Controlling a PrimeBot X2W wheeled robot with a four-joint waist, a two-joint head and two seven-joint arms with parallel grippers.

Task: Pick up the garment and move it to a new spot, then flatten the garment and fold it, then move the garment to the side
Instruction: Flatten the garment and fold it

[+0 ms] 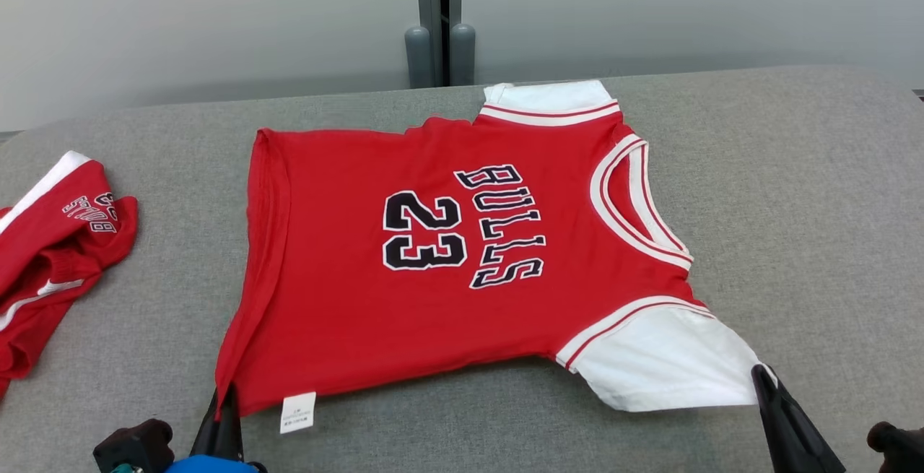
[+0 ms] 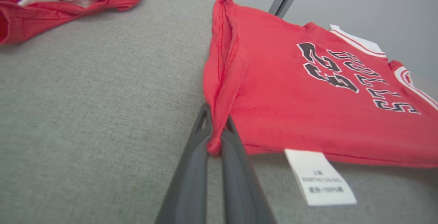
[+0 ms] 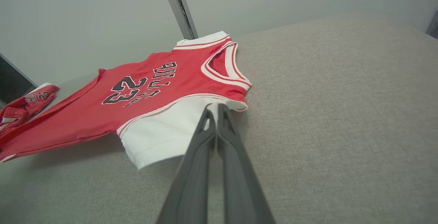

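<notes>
You are looking at a red jersey [image 1: 433, 242] that is lying printed side up across the middle of the grey desk [image 1: 794, 206]. In the head view its collar [image 1: 635, 198] is pointing right and its hem [image 1: 263, 242] left, with "BULLS" and "23" in dark letters running sideways. Your left hand [image 2: 215, 131] is gripping the jersey's near hem corner: in the left wrist view a bunch of red cloth is sticking out between the two dark fingers [image 2: 236, 162], and the hem beyond it is folding over on itself in a ridge. Your right hand [image 3: 214, 109] is clamping shut on the edge of the near sleeve [image 1: 664, 357], which is white and is stretching to a point at the fingertips in the head view. Between the two hands the jersey's near edge is hanging a little off the desk and casting a shadow under it, while the far part is resting on the surface. A white label [image 2: 320, 178] is dangling from that near edge just beside the left hand, its end hanging free above the desk. The far sleeve [image 1: 548, 101] is showing white at the far edge, near a dark post [image 1: 439, 18] that is standing against the pale wall [image 1: 180, 18]. A second garment [image 1: 50, 242], red too, is lying crumpled at the desk's left end, well apart from the jersey.
</notes>
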